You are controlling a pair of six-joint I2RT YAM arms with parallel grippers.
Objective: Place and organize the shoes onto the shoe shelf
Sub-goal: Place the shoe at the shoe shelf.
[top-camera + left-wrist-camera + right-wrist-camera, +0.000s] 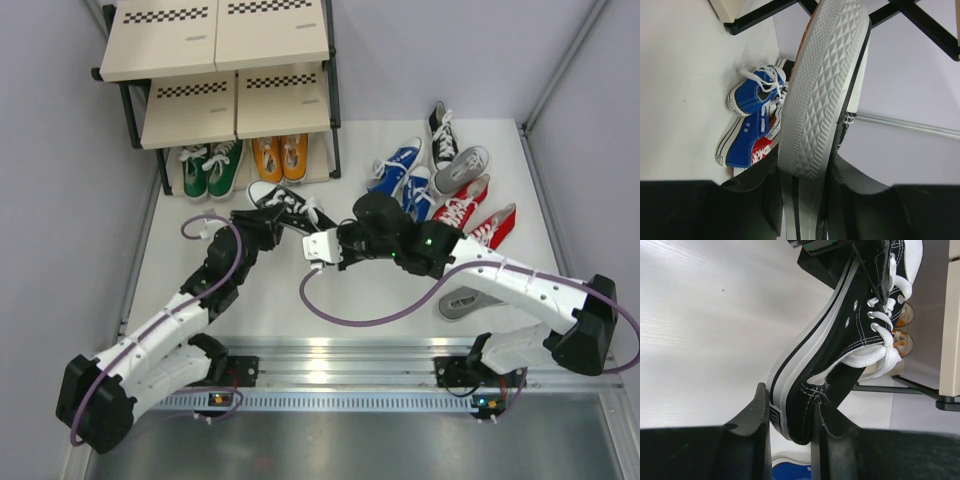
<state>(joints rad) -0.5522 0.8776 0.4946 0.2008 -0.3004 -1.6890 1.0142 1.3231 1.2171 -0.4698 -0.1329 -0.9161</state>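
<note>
A black shoe [290,203] with white laces hangs between both grippers, in front of the shoe shelf [220,60]. My left gripper [265,215] is shut on its toe end, and the grey diamond-pattern sole [825,85] fills the left wrist view, clamped between the jaws [802,185]. My right gripper [335,225] is shut on the heel [790,415]: one finger lies on the rubber sole side, the other on the canvas collar. A green pair [210,168] and an orange pair [280,155] stand on the shelf's lowest level.
To the right lie two blue shoes [405,178], two red ones [475,212], a grey one [462,168] and another black one [442,130]. A second grey shoe [468,300] lies beside the right arm. Walls close in on both sides.
</note>
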